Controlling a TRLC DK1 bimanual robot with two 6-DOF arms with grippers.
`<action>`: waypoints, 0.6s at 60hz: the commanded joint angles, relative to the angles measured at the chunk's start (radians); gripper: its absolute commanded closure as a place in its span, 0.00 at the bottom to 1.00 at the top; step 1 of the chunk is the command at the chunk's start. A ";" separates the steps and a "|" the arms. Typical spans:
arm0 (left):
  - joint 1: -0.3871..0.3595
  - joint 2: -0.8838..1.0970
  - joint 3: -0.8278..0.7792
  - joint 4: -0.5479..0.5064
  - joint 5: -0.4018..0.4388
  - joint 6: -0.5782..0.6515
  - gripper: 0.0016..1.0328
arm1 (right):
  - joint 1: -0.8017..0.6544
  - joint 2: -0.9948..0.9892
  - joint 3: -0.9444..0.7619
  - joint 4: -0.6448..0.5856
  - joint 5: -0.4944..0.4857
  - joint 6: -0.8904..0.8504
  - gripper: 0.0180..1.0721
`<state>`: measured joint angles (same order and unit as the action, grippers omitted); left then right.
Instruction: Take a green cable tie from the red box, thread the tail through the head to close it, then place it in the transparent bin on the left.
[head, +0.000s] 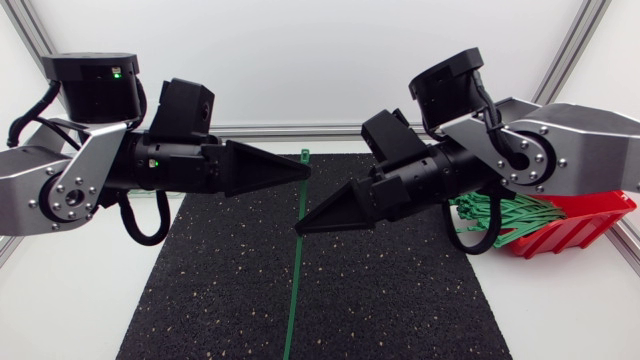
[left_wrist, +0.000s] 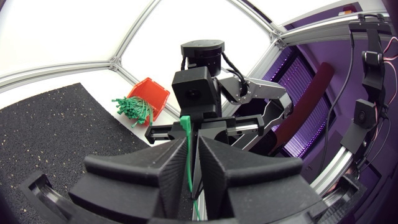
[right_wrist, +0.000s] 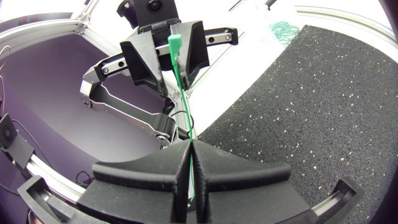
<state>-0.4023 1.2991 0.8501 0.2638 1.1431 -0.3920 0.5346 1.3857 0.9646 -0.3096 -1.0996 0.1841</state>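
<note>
Head view: green cable tie runs from frame centre to lower edge, left gripper pinched shut on it just below its head, right gripper clamped lower on the strap; looks light, springy, slick, so I'd regrip flat faces nearer the free tail.

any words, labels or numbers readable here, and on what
No readable text, label, number or sign anywhere: none on the thin green plastic cable tie, the red plastic box, the black speckled mat, the left end effector or the right end effector.
</note>
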 joint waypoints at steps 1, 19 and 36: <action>-0.001 0.011 -0.017 0.014 -0.002 0.016 0.86 | -0.004 -0.013 -0.024 0.014 0.000 0.023 0.94; 0.006 0.006 -0.023 0.014 0.000 0.018 0.86 | -0.007 -0.016 -0.024 0.014 0.003 0.023 0.94; 0.011 0.002 -0.028 0.014 0.000 0.019 0.86 | -0.008 -0.028 -0.027 0.017 0.003 0.023 0.94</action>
<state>-0.3996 1.2991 0.8448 0.2638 1.1431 -0.3885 0.5327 1.3712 0.9646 -0.3088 -1.0966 0.1841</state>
